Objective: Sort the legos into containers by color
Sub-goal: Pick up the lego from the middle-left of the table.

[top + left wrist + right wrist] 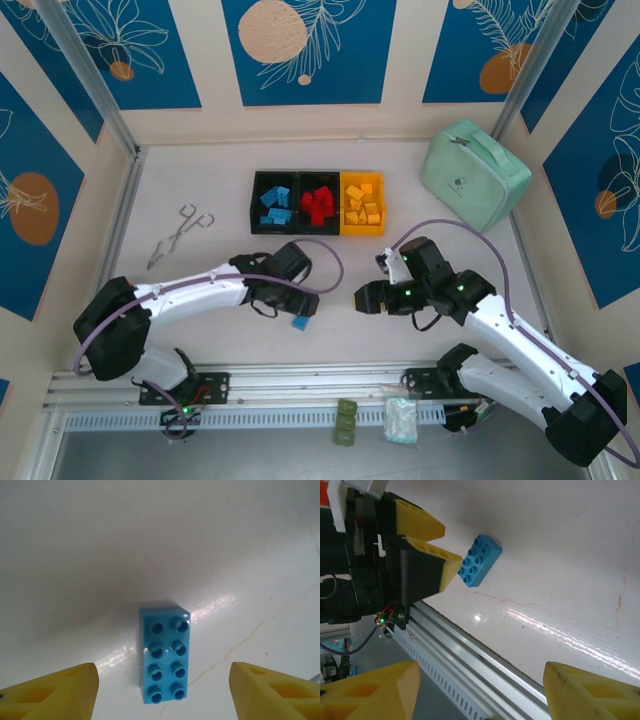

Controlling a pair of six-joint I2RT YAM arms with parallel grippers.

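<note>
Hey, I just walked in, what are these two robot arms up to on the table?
They are sorting lego bricks by color. The row of three bins at the back already holds blue, red and yellow bricks, one color per bin. One light blue brick lies on the table near the front, studs up. The left gripper hovers over it, fingers open on either side, not touching it. The right gripper is open and empty nearby.

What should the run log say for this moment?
left fingers: open over blue brick on table | right fingers: open, empty | bins: blue, red, yellow sorted
</note>
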